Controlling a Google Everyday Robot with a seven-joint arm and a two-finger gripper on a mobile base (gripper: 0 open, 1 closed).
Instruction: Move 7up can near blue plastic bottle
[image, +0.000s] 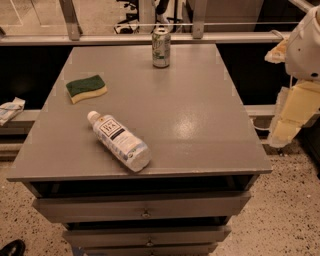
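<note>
The gripper (287, 120) hangs beyond the right edge of the desk (200, 125); its jaws are open. The 7up can (161, 47) stands upright up-left of the jaws, well apart from the blue plastic bottle (120, 141), which lies sideways lower-left of them, contents unclear

Upper right, the robot's white arm (305, 45) runs out of the frame. Below it, the pale pincer (289, 117) hangs at the right edge, off the right side of the bench (200, 125), its outline hard to make out. Left edge: a white crumpled thing (9, 110), cut off. Bottom left corner, a dark thing (12, 247), mostly out of frame. The lowest drawer (125, 247) is clipped by the bottom edge. Print on the 7up can (161, 47): too blurred to read.
</note>
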